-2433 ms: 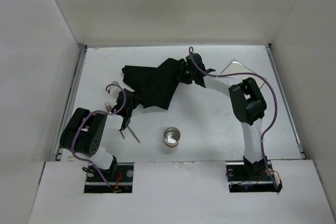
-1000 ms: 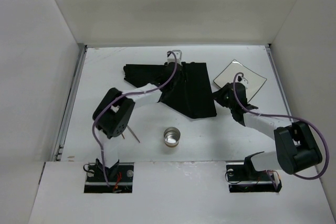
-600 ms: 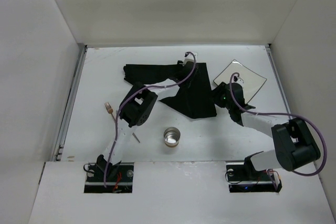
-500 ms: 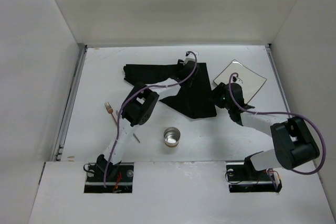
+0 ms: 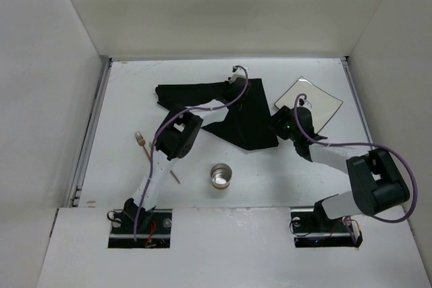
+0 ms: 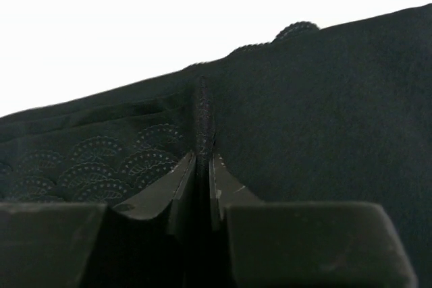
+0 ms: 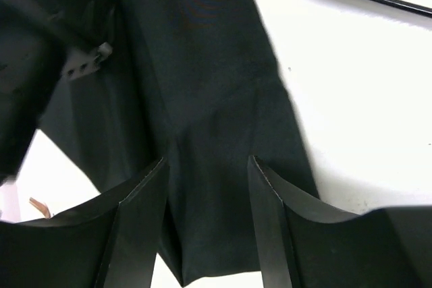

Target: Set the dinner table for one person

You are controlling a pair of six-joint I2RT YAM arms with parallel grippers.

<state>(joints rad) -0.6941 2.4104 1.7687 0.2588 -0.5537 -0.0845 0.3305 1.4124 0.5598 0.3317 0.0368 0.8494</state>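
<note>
The dinner table [image 5: 128, 99] is the white walled surface. A black cloth mat [image 5: 233, 116] lies crumpled at its far middle. My left gripper [image 5: 236, 85] is shut on a raised fold at the mat's far edge; in the left wrist view the gripper [image 6: 204, 156] pinches that fold of the mat [image 6: 324, 112]. My right gripper [image 5: 277, 125] is open at the mat's right corner; in the right wrist view the gripper [image 7: 206, 163] has its jaws spread over the mat [image 7: 209, 79], holding nothing.
A square shiny plate [image 5: 314, 102] lies right of the mat, behind my right gripper. A metal cup [image 5: 221, 175] stands near the front middle. A copper fork [image 5: 140, 141] and another thin utensil [image 5: 175, 177] lie at the front left, by the left arm.
Over the sequence, the right arm left the mat's far edge and came to its right corner. The left arm reached over, gripped the far edge, and the mat spread rightward.
</note>
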